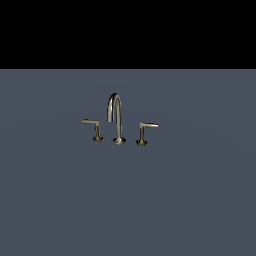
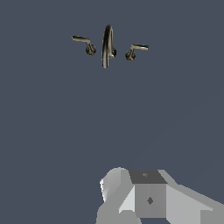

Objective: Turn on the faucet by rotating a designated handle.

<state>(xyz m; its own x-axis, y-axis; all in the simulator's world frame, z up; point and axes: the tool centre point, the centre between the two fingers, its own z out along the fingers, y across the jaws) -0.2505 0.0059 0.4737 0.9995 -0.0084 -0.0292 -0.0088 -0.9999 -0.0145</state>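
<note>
Faucet point(image 1: 116, 120): one spout point(image 1: 115, 107), two lever handles.

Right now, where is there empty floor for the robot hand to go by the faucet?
Bare grey surface lies all around the faucet, widest in front of it. It is tight only between the spout and the designated handle and the other handle. The hand is far off.

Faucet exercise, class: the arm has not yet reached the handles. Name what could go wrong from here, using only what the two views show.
1. The designated handle has a mirror twin; the arm might pick the wrong one.
2. The arched spout stands close between them, so an approach could bump it.
3. The gripper is far off and its fingertips show only at the bottom of the wrist view, so lining up on the thin lever may be imprecise.
</note>
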